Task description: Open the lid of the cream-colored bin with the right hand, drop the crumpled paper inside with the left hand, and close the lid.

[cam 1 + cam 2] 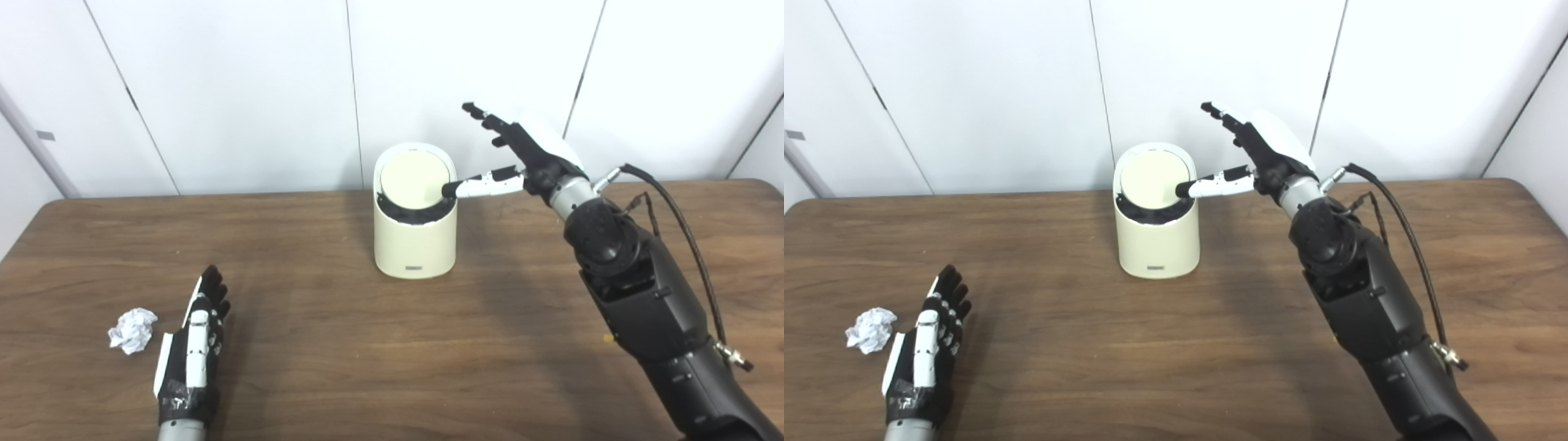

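The cream-colored bin (415,242) stands at the middle back of the wooden table (343,343). Its round lid (411,179) is tilted, with a dark gap showing along its front edge. My right hand (520,153) is open beside the bin's right side, fingers spread upward, and its thumb tip is above the lid's right rim. The crumpled white paper (132,330) lies on the table at the near left. My left hand (196,343) is held open above the table, thumb side up, just right of the paper, apart from it.
White wall panels (245,92) stand right behind the table's far edge. A black cable (686,226) loops off my right forearm.
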